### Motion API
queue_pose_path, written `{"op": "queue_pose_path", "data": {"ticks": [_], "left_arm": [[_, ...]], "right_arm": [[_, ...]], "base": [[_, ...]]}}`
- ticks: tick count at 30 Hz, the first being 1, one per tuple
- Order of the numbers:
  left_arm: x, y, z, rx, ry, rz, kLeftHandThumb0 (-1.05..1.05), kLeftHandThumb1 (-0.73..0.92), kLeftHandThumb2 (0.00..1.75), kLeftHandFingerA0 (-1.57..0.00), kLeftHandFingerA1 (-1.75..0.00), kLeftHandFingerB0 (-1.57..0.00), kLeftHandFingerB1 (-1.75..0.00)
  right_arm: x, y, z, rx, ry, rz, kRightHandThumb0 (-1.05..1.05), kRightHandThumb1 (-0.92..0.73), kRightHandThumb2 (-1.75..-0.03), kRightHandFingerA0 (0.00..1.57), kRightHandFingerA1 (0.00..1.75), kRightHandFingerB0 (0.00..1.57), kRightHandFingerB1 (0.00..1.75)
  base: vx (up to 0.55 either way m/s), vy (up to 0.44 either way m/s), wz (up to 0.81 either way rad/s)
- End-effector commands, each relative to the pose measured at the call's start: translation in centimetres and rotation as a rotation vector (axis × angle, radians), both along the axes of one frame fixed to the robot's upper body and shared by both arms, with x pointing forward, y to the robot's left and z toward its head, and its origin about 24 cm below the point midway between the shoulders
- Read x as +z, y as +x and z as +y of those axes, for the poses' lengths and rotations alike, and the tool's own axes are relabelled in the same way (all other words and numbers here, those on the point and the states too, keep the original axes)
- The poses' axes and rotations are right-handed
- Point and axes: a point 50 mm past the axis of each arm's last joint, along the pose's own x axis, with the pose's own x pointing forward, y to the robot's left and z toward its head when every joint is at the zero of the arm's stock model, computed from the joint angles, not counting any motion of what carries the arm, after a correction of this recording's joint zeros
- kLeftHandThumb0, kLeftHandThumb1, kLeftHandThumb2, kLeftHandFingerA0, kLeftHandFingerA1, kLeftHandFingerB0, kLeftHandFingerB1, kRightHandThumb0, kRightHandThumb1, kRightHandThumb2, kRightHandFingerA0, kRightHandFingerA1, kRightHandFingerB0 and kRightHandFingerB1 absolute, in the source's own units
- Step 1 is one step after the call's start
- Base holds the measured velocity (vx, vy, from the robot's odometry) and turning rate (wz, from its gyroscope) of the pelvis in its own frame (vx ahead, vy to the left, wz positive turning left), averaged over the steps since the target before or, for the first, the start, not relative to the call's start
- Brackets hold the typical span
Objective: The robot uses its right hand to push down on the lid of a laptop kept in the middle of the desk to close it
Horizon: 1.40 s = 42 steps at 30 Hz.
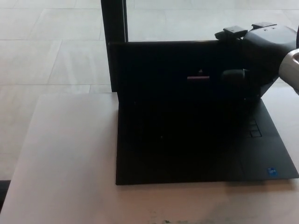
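One right hand (254, 58) over the laptop (196, 135) lid's half-hidden top corner.

This looks like an office or lab space: a plain pale surface (65, 154) carries an open black laptop (196, 140), the floor (46, 51) beyond is laid in large light tiles, and a dark upright post (113, 28) stands just behind the surface

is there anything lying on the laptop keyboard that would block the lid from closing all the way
Nothing visible does. The laptop keyboard deck looks bare, though it is very dark. The right hand is at the lid's top right corner.
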Motion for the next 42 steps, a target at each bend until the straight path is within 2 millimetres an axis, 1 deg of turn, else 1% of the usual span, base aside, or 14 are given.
{"op": "queue_pose_path", "data": {"ticks": [1, 11, 12, 13, 14, 15, 17, 18, 31, 34, 35, 36, 37, 42], "left_arm": [[0.8, -0.2, 0.9, 0.004, 0.002, -0.021, -1.05, 0.71, 0.74, -0.1, -0.93, -0.03, -1.49], [1.0, -0.1, 1.0, 0.011, 0.005, -0.021, -1.05, 0.72, 0.77, -0.11, -0.92, -0.05, -1.48], [1.0, -0.2, 1.0, 0.007, 0.003, -0.026, -1.05, 0.72, 0.75, -0.09, -0.93, -0.05, -1.49], [1.0, -0.2, 1.0, 0.007, 0.003, -0.026, -1.05, 0.72, 0.75, -0.09, -0.93, -0.05, -1.49], [1.0, -0.2, 1.0, 0.001, 0.008, -0.027, -1.05, 0.75, 0.77, -0.13, -0.96, -0.01, -1.47], [0.9, -0.3, 1.0, 0.001, 0.008, -0.02, -1.05, 0.74, 0.72, -0.1, -0.93, -0.01, -1.5], [0.9, -0.3, 1.1, -0.004, 0.015, -0.016, -1.05, 0.73, 0.72, -0.09, -0.93, -0.02, -1.49], [0.9, -0.3, 1.1, 0.002, 0.005, -0.02, -1.05, 0.72, 0.73, -0.09, -0.94, -0.03, -1.5], [1.2, 0.1, 1.2, 0.012, 0.015, -0.026, -1.05, 0.75, 0.79, -0.12, -0.93, -0.02, -1.48], [1.2, 0.1, 1.2, 0.01, 0.01, -0.033, -1.05, 0.74, 0.82, -0.13, -0.94, -0.03, -1.47], [1.2, 0.1, 1.2, 0.008, 0.019, -0.026, -1.05, 0.75, 0.85, -0.16, -0.94, -0.04, -1.46], [1.3, 0.1, 1.1, 0.008, 0.021, -0.024, -1.05, 0.75, 0.85, -0.16, -0.94, -0.05, -1.46], [1.2, 0.1, 1.1, 0.008, 0.019, -0.024, -1.05, 0.76, 0.84, -0.16, -0.94, -0.03, -1.45], [1.2, 0.1, 1.1, 0.011, 0.015, -0.026, -1.05, 0.73, 0.78, -0.12, -0.93, -0.04, -1.48]], "right_arm": [[-7.4, -1.8, -2.7, -0.022, -0.193, 0.189, -1.0, -0.92, -0.83, 0.25, 0.57, 0.24, 0.36], [-10.9, -5.0, -4.3, 0.012, -0.053, 0.241, -0.96, -0.92, -0.82, 0.31, 0.56, 0.27, 0.38], [-11.2, -5.3, -4.3, 0.006, -0.031, 0.256, -0.89, -0.78, -1.2, 0.26, 0.6, 0.19, 0.47], [-11.2, -5.4, -4.3, 0.006, -0.029, 0.257, -0.89, -0.78, -1.2, 0.26, 0.6, 0.19, 0.47], [-11.6, -5.7, -4.3, 0.01, -0.007, 0.26, -0.93, -0.92, -0.8, 0.28, 0.58, 0.25, 0.4], [-12.5, -6.3, -4.4, -0.01, 0.031, 0.284, -0.88, -0.78, -1.19, 0.27, 0.61, 0.2, 0.47], [-13.0, -6.8, -4.4, -0.019, 0.05, 0.296, -0.89, -0.79, -1.2, 0.26, 0.6, 0.19, 0.46], [-13.3, -7.2, -4.5, -0.027, 0.072, 0.311, -0.94, -0.92, -0.82, 0.27, 0.56, 0.23, 0.37], [-18.4, -11.3, -5.7, -0.141, 0.115, 0.463, -0.93, -0.92, -0.84, 0.26, 0.56, 0.19, 0.37], [-19.8, -12.5, -6.2, -0.181, 0.134, 0.51, -0.94, -0.92, -0.83, 0.36, 0.6, 0.25, 0.38], [-20.4, -13.0, -6.4, -0.195, 0.119, 0.535, -0.86, -0.81, -1.2, 0.27, 0.6, 0.19, 0.47], [-20.9, -13.2, -6.5, -0.205, 0.115, 0.544, -0.91, -0.92, -0.81, 0.27, 0.53, 0.23, 0.37], [-21.3, -13.6, -6.6, -0.214, 0.11, 0.554, -0.9, -0.92, -0.82, 0.33, 0.67, 0.28, 0.37], [-23.1, -14.9, -6.8, -0.238, 0.11, 0.601, -0.97, -0.84, -0.92, 0.31, 0.64, 0.26, 0.42]], "base": [[0.0, 0.0, 0.0], [0.0, 0.0, 0.0], [0.0, 0.0, 0.0], [0.0, 0.0, 0.0], [0.0, 0.0, 0.0], [0.0, 0.0, 0.0], [0.0, 0.0, 0.0], [0.0, 0.0, 0.0], [0.0, 0.0, 0.0], [0.0, 0.0, 0.0], [0.0, 0.0, 0.0], [0.0, 0.0, 0.0], [0.0, 0.0, 0.0], [0.04, -0.003, 0.03]]}}
